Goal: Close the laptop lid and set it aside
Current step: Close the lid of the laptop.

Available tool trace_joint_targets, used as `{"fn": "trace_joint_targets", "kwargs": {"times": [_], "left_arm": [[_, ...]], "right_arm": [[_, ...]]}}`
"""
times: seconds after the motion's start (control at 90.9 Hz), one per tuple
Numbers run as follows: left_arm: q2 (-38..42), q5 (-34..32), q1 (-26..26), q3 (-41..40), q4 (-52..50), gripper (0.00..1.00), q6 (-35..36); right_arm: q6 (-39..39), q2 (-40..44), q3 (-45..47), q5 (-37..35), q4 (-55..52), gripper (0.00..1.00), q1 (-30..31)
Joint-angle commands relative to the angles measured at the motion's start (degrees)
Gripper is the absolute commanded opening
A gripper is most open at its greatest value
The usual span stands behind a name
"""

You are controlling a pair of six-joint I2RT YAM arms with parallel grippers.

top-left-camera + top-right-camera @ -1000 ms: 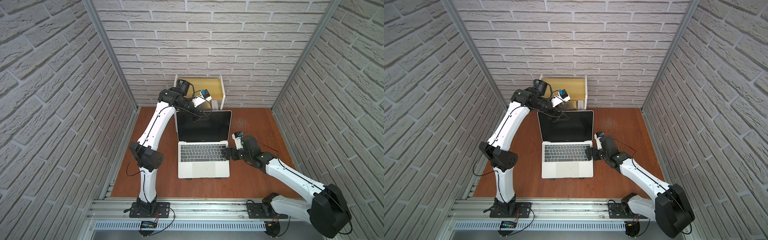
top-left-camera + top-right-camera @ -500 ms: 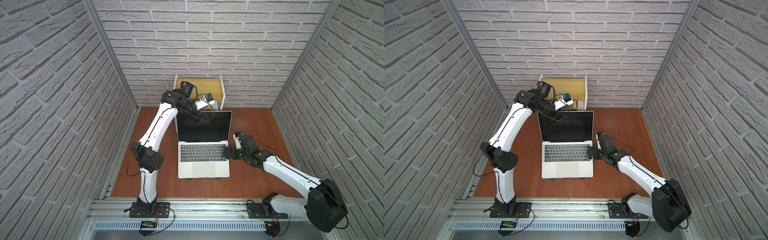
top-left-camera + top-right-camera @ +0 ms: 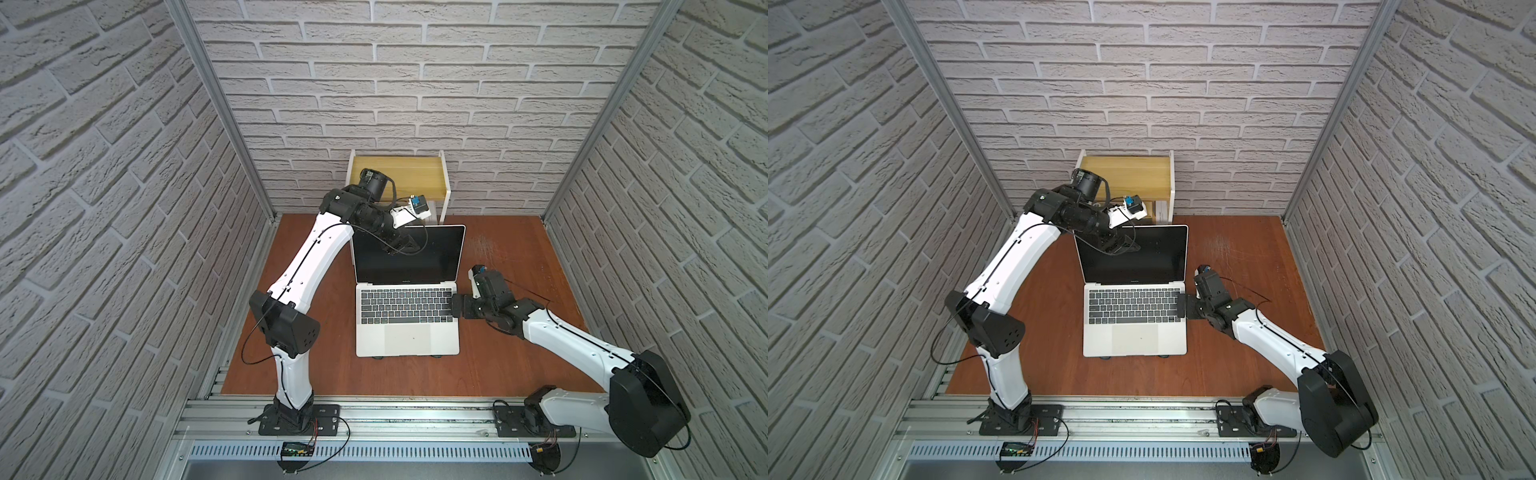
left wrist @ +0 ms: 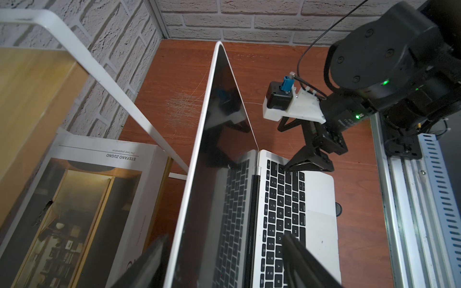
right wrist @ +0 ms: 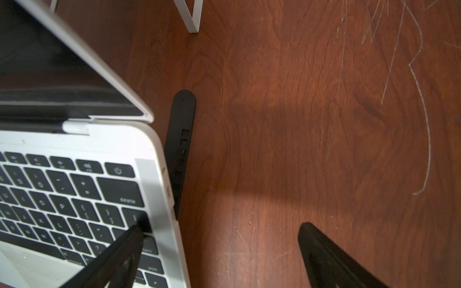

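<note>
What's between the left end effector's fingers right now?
The laptop lid: the left end effector straddles its top edge. Left wrist view shows it; contact unclear.

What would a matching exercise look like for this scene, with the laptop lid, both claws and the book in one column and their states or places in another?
Things:
1. laptop lid
2. left claw
3. right claw
4. book

States or places:
A. lying under the shelf
B. open, at the delete-key end of the keyboard
C. raised, screen dark
D. open, astride the lid's top edge

Pairs: 1-C, 2-D, 3-B, 4-A
</note>
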State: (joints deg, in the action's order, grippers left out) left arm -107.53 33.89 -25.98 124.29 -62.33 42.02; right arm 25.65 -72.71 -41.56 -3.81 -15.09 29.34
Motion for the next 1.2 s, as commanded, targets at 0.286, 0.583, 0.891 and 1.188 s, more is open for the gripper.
{"fn": "trace_joint_targets", "kwargs": {"times": [0.286,0.583,0.891,1.188], "left_arm": [[7.2,1.7,-3.2,-10.8,4.6,0.73,1.0],[10.1,0.6,-4.5,-16.3,6.8,0.72,0.3],[11.7,0.8,-4.7,-21.7,8.9,0.7,-1.3],[14.8,-0.2,-5.5,-26.8,11.9,0.7,-2.6]], "right_arm": [[1.6,-0.6,-1.0,-5.5,-0.7,1.0,-0.1],[1.9,-0.6,-0.5,-6.2,-0.2,1.0,-0.1],[2.8,0.8,1.3,-7.7,-0.4,1.0,-0.1],[3.5,1.5,2.2,-8.6,-0.2,1.0,-0.1]]}}
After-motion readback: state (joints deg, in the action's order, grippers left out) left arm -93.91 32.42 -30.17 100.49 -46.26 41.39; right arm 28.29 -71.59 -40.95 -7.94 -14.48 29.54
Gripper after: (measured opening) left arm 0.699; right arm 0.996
